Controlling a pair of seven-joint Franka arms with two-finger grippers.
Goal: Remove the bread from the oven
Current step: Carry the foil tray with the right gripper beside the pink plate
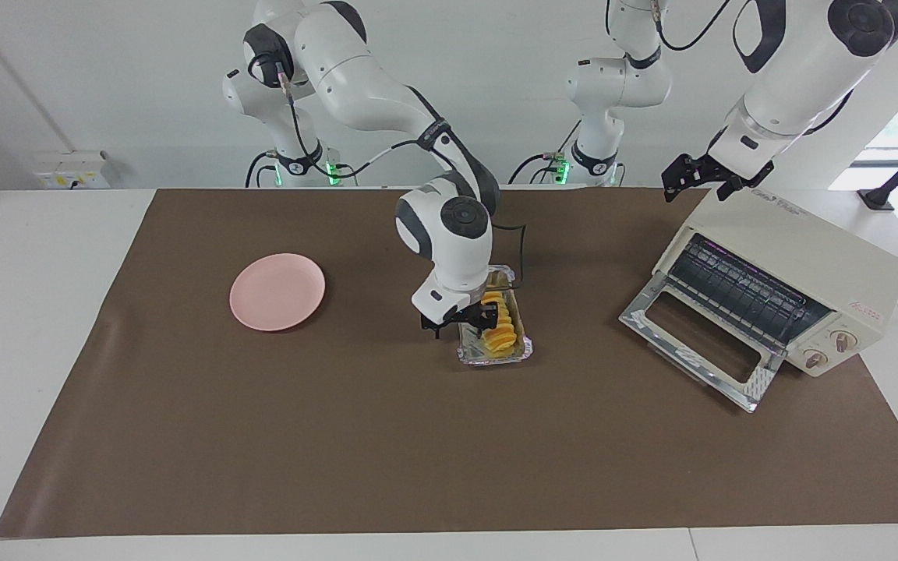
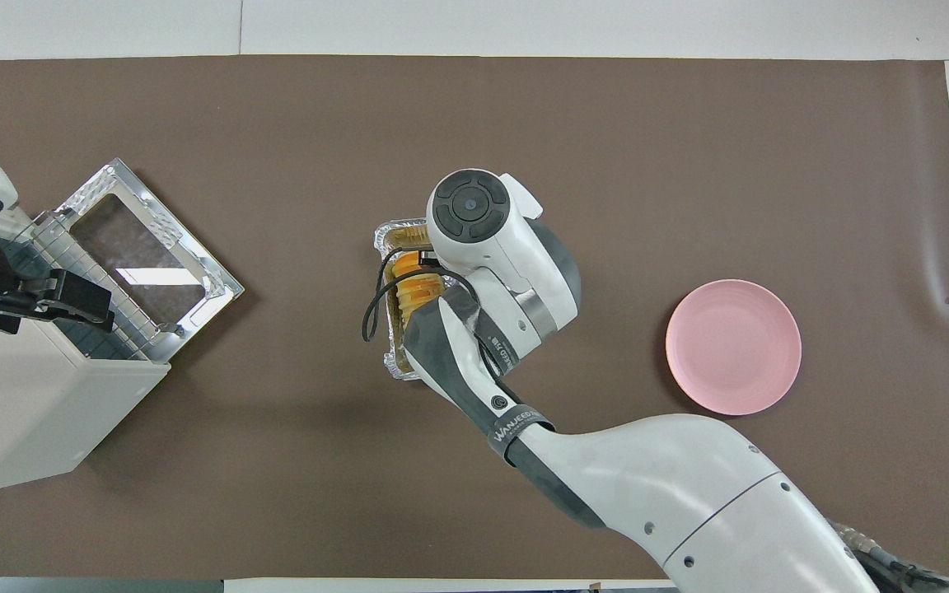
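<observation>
The bread [image 1: 501, 333] lies in a crinkled foil tray [image 1: 496, 357] on the brown mat, out of the oven [image 1: 800, 257]. The oven's glass door [image 1: 698, 343] hangs open and its rack shows nothing on it. My right gripper [image 1: 461, 318] is down at the tray's side toward the right arm's end. Its fingers are apart, one against the bread and one outside the tray wall. In the overhead view the right wrist covers part of the bread [image 2: 418, 288] and the tray [image 2: 396, 239]. My left gripper [image 1: 700, 181] hovers open over the oven's top edge nearest the robots.
A round pink plate [image 1: 277, 291] sits on the mat toward the right arm's end, also in the overhead view [image 2: 732, 346]. The oven [image 2: 30, 412] stands angled at the left arm's end, its lowered door [image 2: 145, 255] reaching toward the tray.
</observation>
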